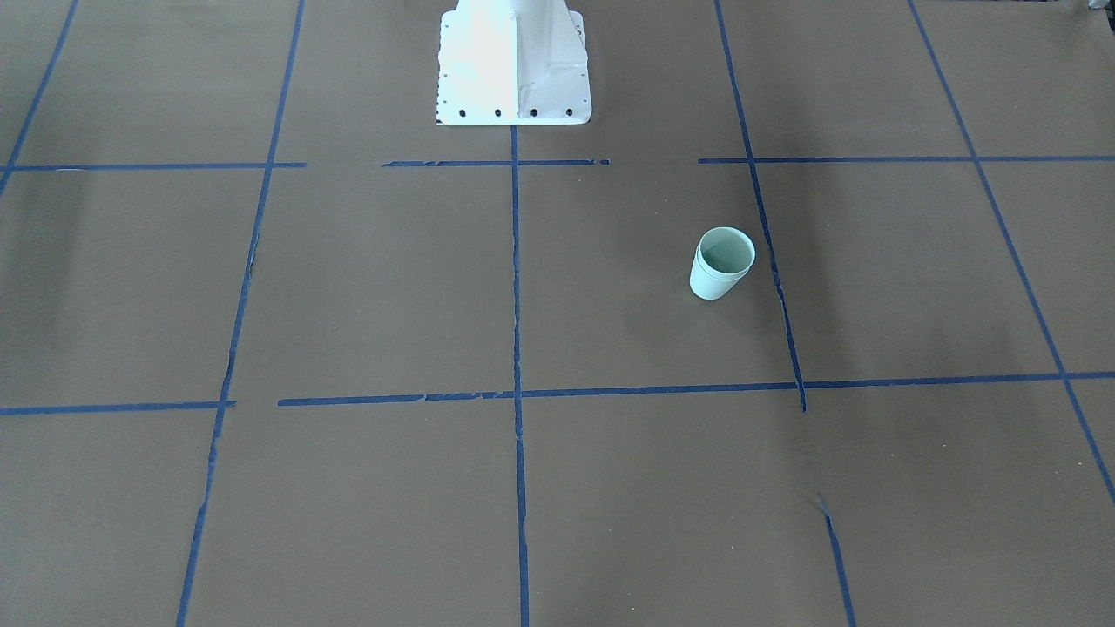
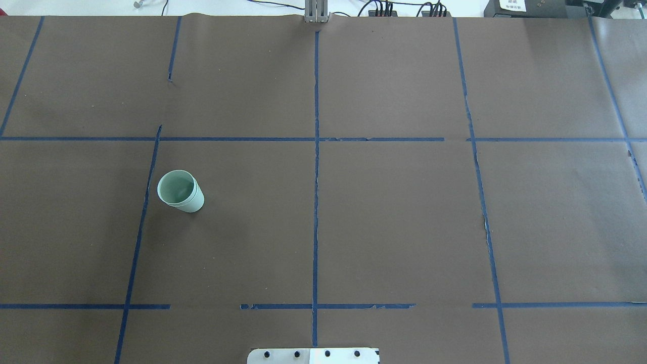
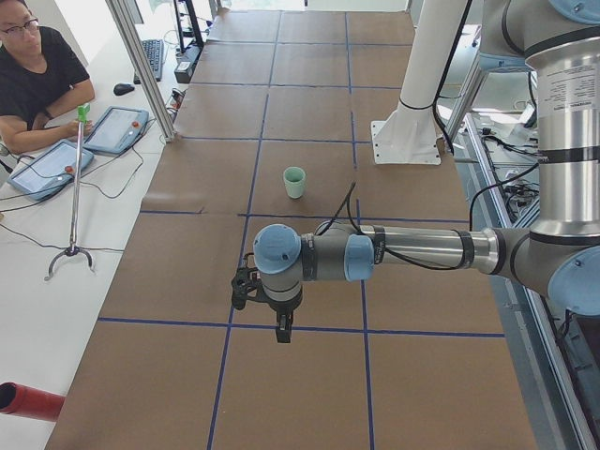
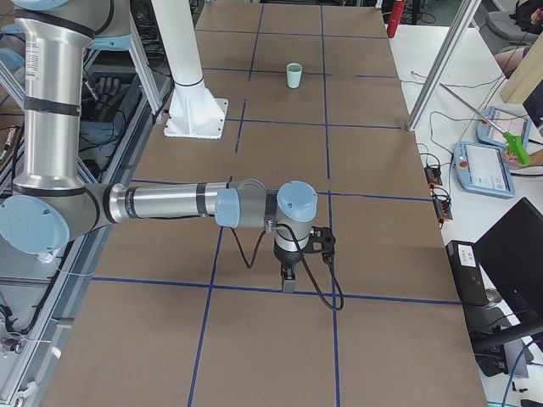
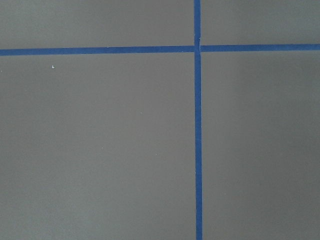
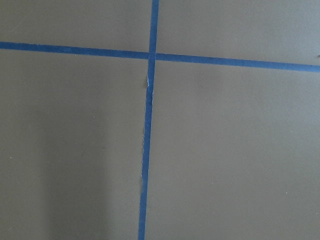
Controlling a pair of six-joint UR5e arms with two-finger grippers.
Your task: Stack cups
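A pale mint-green cup (image 1: 721, 266) stands upright on the brown table, on the robot's left side (image 2: 181, 192). A band under its rim looks like a second cup nested inside; no separate second cup is in view. It also shows in the exterior left view (image 3: 294, 182) and the exterior right view (image 4: 293, 75). My left gripper (image 3: 281, 334) hangs over the table's left end, far from the cup. My right gripper (image 4: 289, 284) hangs over the right end. I cannot tell whether either is open or shut. Both wrist views show only paper and blue tape.
The white robot pedestal (image 1: 514, 70) stands at the table's robot-side edge. Blue tape lines (image 2: 316, 202) grid the brown paper. An operator (image 3: 37, 84) sits beside the table with tablets (image 3: 117, 129). A red object (image 3: 28, 401) lies off the table's left end.
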